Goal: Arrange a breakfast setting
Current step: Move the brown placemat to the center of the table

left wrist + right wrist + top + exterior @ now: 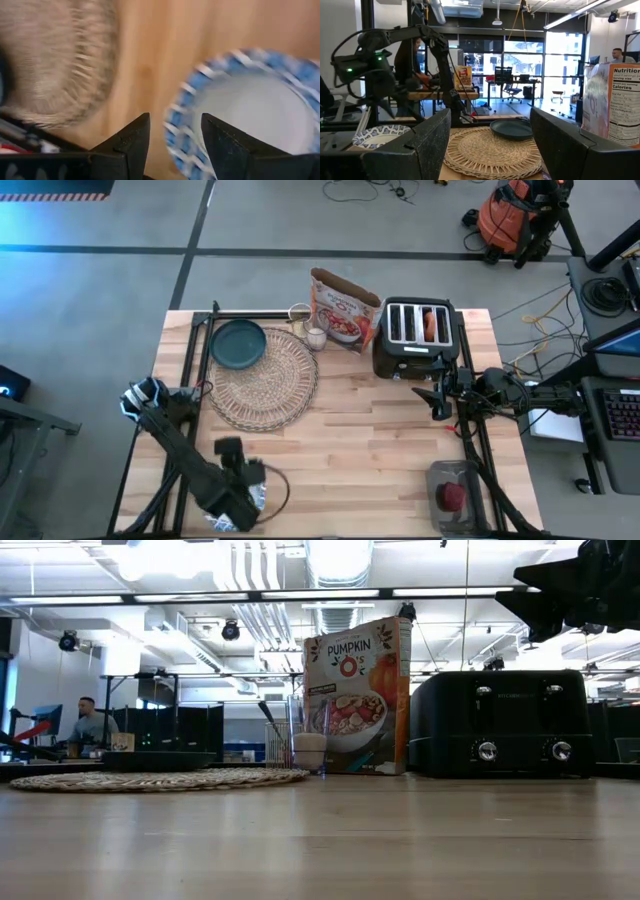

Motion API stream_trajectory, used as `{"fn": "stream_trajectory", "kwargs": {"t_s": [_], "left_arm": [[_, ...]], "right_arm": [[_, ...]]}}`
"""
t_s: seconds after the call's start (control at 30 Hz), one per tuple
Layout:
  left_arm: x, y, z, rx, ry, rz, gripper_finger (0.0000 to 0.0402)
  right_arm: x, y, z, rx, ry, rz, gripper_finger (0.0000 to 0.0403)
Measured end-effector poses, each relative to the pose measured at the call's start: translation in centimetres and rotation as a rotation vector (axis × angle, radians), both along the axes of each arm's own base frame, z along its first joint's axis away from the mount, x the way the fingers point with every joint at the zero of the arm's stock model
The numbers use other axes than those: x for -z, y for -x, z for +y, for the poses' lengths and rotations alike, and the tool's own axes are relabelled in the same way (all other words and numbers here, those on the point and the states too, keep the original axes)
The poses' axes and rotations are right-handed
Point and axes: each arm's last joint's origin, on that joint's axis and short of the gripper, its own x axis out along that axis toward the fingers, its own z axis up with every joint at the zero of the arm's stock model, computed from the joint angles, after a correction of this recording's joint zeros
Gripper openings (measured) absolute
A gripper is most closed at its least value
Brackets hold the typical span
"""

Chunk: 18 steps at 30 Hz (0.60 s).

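The blue-and-white bowl (250, 110) stands on the bare wood at the table's near left, also seen in the right wrist view (375, 136). My left gripper (172, 120) is open just above it, pointing down, one finger outside and one over the inside of the far rim. The tan woven placemat (262, 378) lies at the far left, with the dark teal plate (238, 343) on its far left part. A small glass (316, 337) stands by the mat's far right edge. A red fruit (453, 496) sits in a clear tub at the near right. My right gripper (490, 115) waits open at the right.
The black toaster (415, 340) stands at the far right with something orange (431, 325) in one slot. The cereal box (345, 310) is upright beside it. Bare wood lies between the placemat and the right arm. A person sits beyond the table.
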Motion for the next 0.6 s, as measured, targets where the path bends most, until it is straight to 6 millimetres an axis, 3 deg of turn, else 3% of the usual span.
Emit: {"fn": "stream_trajectory", "kwargs": {"t_s": [0.17, 0.37, 0.6], "left_arm": [[1.2, -2.2, 4.0, -0.073, -0.114, 0.010, 0.0162], [4.8, -4.7, 9.5, -0.109, -0.141, 0.031, 0.0163], [7.5, -5.8, 14.3, -0.160, -0.136, 0.004, 0.0162]], "right_arm": [[0.0, 0.0, 0.0, 0.000, 0.000, 0.000, 0.0260], [0.0, 0.0, 0.0, 0.000, -0.001, 0.000, 0.0260], [0.0, 0.0, 0.0, 0.000, 0.000, 0.000, 0.0260]]}}
